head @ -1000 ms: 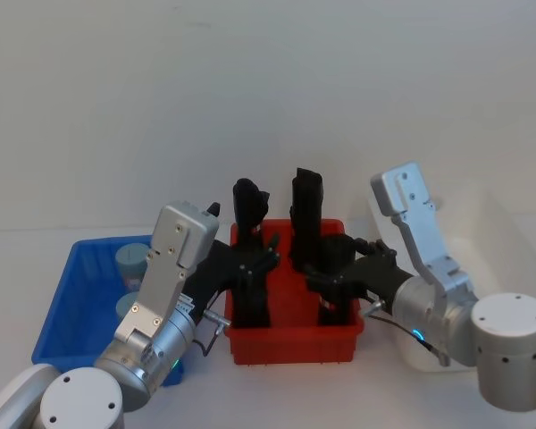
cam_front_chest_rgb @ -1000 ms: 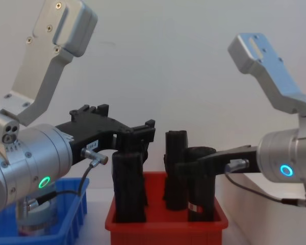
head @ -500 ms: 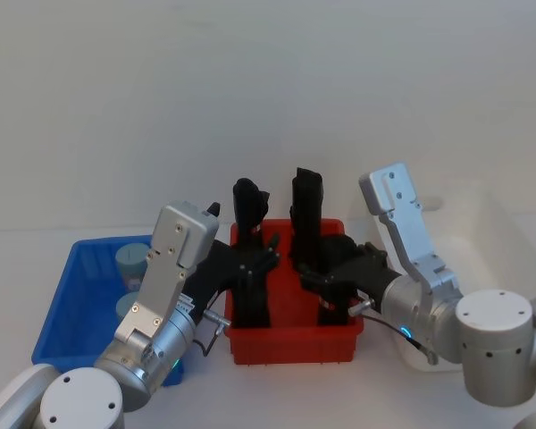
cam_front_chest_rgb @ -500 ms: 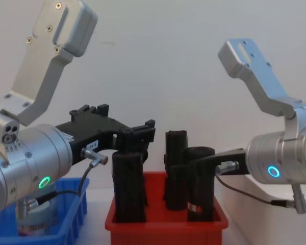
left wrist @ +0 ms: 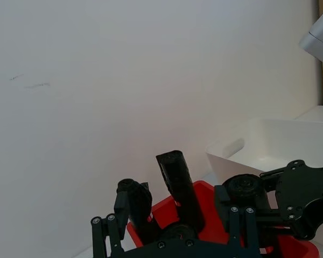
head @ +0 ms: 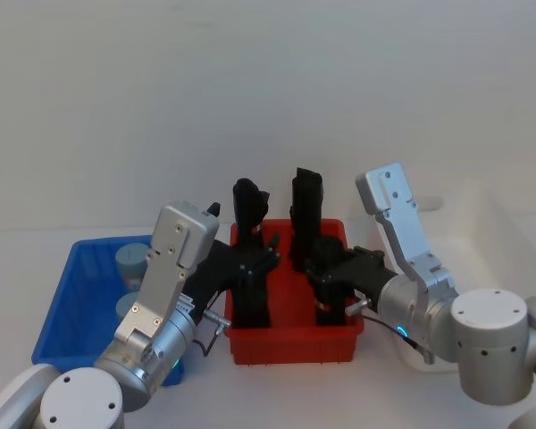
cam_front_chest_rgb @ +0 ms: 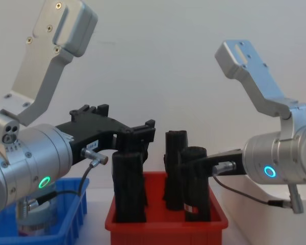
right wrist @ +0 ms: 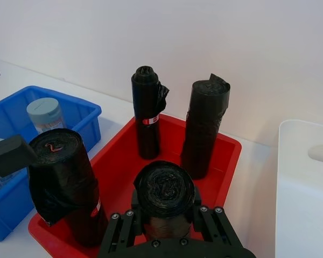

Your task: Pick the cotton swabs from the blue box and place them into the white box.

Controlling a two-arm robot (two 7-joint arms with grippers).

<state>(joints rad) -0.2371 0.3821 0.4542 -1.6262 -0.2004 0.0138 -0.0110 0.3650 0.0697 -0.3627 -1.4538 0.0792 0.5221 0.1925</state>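
Observation:
Two cotton swabs tubs with grey-blue lids stand in the blue box at the left. The white box stands at the right, partly hidden behind my right arm. Between them is a red bin with several tall black rolls. My left gripper hangs open over the front-left roll. My right gripper is shut on the front-right black roll, inside the red bin.
Two more black rolls stand at the back of the red bin. Both forearms crowd the space over the red bin. Bare white table lies behind the bins, ending at a plain wall.
My right arm has swung a little to the left, and the front-right black roll has shifted left with it. The left arm has not moved.

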